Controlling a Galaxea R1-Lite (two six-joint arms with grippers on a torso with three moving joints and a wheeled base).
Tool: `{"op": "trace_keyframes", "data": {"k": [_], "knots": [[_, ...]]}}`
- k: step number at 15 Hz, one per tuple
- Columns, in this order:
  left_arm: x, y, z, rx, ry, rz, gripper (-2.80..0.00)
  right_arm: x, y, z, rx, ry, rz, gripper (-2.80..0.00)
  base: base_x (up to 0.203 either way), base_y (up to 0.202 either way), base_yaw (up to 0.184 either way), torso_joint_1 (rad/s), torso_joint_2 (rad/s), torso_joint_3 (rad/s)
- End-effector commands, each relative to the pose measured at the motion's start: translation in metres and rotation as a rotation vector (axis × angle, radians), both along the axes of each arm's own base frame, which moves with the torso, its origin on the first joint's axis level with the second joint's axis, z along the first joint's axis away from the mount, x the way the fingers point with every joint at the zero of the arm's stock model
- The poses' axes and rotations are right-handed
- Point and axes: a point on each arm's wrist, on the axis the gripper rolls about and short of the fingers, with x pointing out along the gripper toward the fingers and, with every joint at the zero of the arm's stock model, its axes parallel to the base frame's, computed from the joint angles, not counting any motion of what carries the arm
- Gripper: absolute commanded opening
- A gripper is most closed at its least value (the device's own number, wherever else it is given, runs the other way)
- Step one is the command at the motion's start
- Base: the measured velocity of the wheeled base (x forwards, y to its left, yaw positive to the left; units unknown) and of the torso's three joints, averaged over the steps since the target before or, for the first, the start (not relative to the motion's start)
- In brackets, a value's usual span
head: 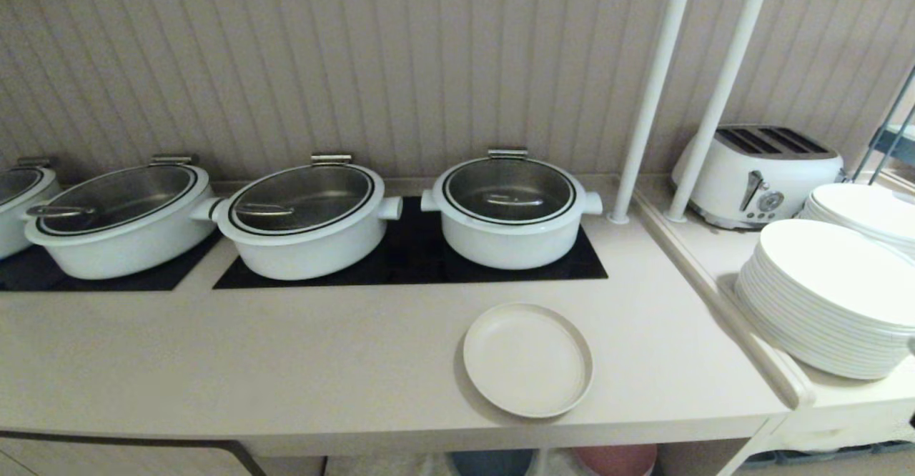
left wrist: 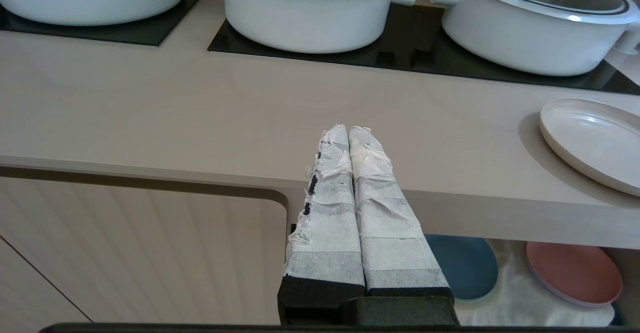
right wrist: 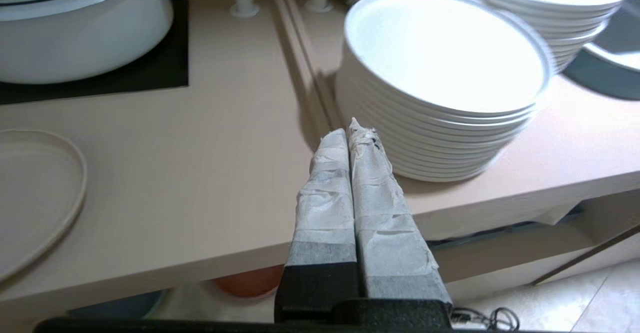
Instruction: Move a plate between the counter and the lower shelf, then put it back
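The cream-beige plate (head: pixel 527 359) lies flat on the beige counter (head: pixel 286 347), near its front edge and in front of the rightmost pot; it also shows as plate (left wrist: pixel 592 140) and plate (right wrist: pixel 35 193). Below the counter edge the lower shelf (left wrist: pixel 515 293) with its white cloth shows. My left gripper (left wrist: pixel 348 129) is shut and empty, held in front of the counter's front edge, left of the plate. My right gripper (right wrist: pixel 348 134) is shut and empty, off the counter's front right, pointing towards the stacked plates. Neither arm shows in the head view.
Several white lidded pots (head: pixel 509 208) stand on black panels (head: pixel 407 261) at the back. On the side ledge stand a stack of white plates (head: pixel 833 297) and a toaster (head: pixel 758 172). A blue plate (left wrist: pixel 462 265) and a pink plate (left wrist: pixel 575 272) lie on the shelf cloth.
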Motion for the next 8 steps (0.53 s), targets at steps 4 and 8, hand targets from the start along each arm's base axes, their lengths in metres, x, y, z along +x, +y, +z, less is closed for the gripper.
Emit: {"op": "trace_keyframes", "data": {"k": [4, 8], "knots": [[0.000, 0.000, 0.000, -0.001, -0.001, 0.001, -2.80, -0.048, -0.008, -0.019, -0.009, -0.104, 0.002, -2.80, 0.000, 0.000, 0.000, 0.000, 0.00, 0.000], [0.000, 0.000, 0.000, -0.001, 0.000, 0.001, -2.80, -0.072, -0.011, -0.028, -0.053, -0.156, -0.054, -2.80, 0.000, 0.000, 0.000, 0.000, 0.00, 0.000]]}}
